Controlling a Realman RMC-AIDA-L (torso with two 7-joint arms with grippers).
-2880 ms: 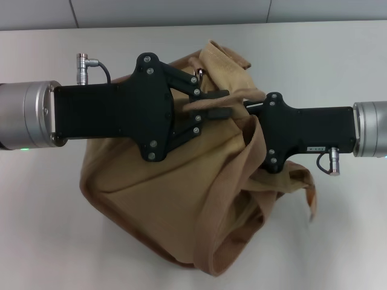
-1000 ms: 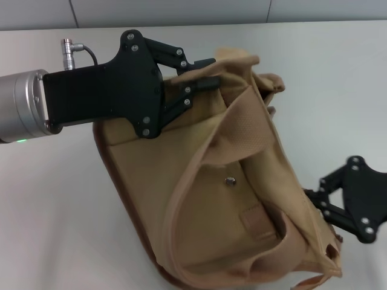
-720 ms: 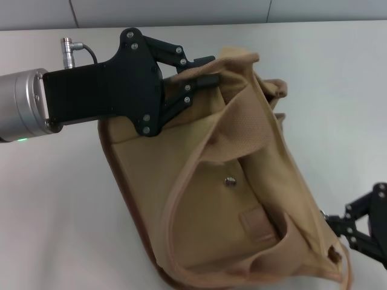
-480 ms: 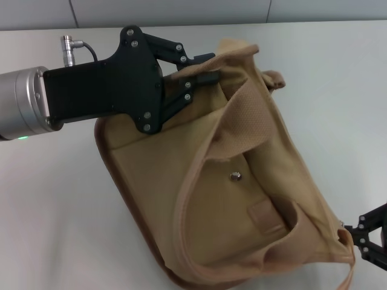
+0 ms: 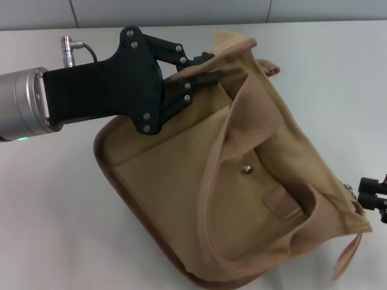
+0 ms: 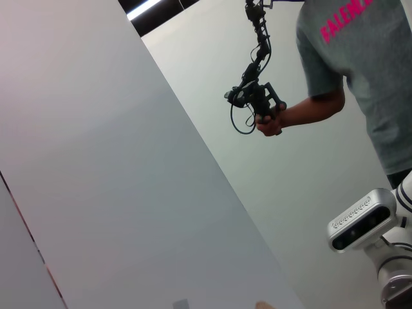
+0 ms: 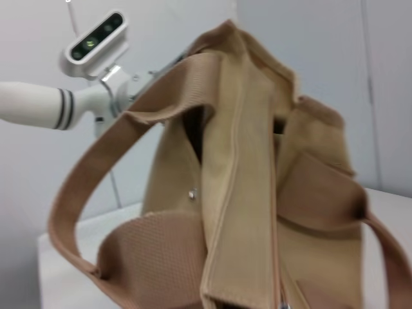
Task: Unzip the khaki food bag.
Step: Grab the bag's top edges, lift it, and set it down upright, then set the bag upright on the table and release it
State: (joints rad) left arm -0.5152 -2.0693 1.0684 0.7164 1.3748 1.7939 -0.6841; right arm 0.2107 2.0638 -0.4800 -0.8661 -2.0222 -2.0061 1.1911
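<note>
Your left hand pinches the far top corner of the khaki food bag lying on the counter, anchoring it, while your right hand, grip unreadable, sits at its opposite end.

I see only the tips of my right gripper; the khaki food bag's zipper pull shows at its edge.

The khaki food bag is plain tan with darker brown trim. The left hand is black, the counter pale grey.
</note>
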